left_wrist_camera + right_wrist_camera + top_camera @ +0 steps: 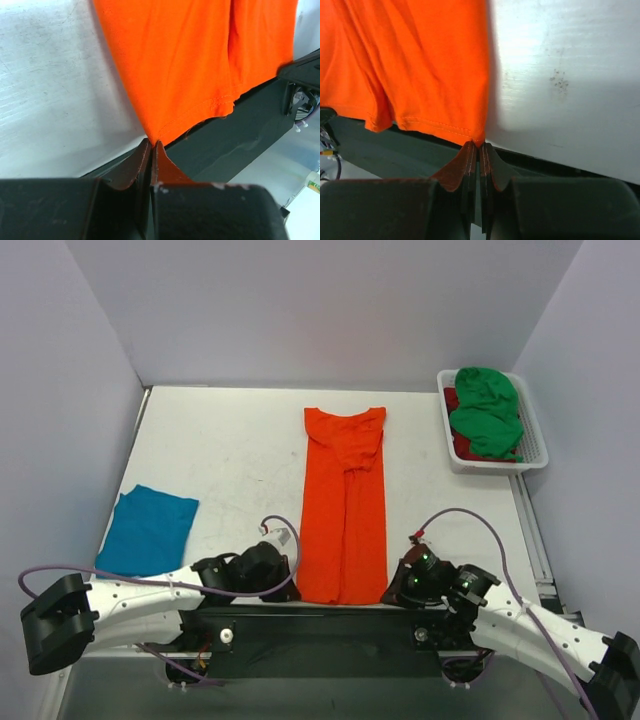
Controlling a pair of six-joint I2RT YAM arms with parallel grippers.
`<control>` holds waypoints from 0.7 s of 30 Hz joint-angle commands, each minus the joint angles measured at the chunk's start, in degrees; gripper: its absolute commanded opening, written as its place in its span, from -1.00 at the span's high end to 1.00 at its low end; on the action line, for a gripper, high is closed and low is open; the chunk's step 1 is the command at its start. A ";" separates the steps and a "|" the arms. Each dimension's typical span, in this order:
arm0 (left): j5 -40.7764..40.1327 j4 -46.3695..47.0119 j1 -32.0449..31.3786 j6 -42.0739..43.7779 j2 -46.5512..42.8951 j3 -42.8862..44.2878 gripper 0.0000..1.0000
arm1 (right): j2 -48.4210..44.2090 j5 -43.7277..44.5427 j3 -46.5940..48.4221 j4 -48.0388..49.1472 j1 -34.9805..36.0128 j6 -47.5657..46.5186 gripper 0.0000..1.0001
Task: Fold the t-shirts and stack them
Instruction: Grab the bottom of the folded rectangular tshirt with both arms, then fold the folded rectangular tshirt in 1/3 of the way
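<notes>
Left end effector (pixel 151 145): jaws together, clamped on the near-left hem corner of the orange shirt (pixel 345 510). Right end effector (pixel 479 146): jaws together, clamped on the near-right hem corner of the same shirt. In both wrist views only the very tip of the cloth goes in between the pads.

From the top view the fingertips are hidden under the wrist bodies, so the grip can't be read from there. The hem sits at the near edge of the tabletop (pixel 230 450), partly over the dark base plate.

The orange shirt lies as a long narrow strip, collar far, hem near, between the two arms, with each end effector at one near corner. The teal shirt (pixel 148 530) lies folded at near left, apart from the left arm. The green shirt (pixel 487 410) is bunched in the basket (pixel 535 440) at far right and covers most of the dark red shirt (pixel 462 447), of which only edges show.
</notes>
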 commanded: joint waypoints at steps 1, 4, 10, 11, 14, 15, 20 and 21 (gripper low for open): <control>-1.08 -3.16 0.36 2.26 -1.09 4.17 1.00 | 2.41 8.46 7.29 -3.05 0.99 0.92 1.00; -0.73 -2.02 2.81 4.54 1.80 8.56 1.00 | 7.06 11.72 13.95 -3.41 -0.24 -3.03 1.00; 4.00 1.85 10.54 8.68 11.91 18.06 1.00 | 18.31 14.28 25.31 -1.48 -9.53 -11.39 1.00; 4.37 3.68 12.38 9.38 13.23 18.94 1.00 | 20.85 14.10 27.41 0.01 -10.95 -12.26 1.00; 4.63 4.74 15.73 10.69 18.59 24.21 1.00 | 26.82 14.89 32.42 2.21 -14.46 -15.17 1.00; 4.46 4.84 16.35 11.05 21.56 25.70 1.00 | 28.33 14.89 33.57 2.91 -14.91 -15.96 1.00; 5.16 5.54 20.66 12.02 31.49 34.32 1.00 | 39.39 13.40 40.87 7.31 -20.17 -19.39 1.00; 5.33 5.45 22.06 12.19 32.74 35.55 1.00 | 40.98 12.35 43.23 7.66 -21.06 -19.74 1.00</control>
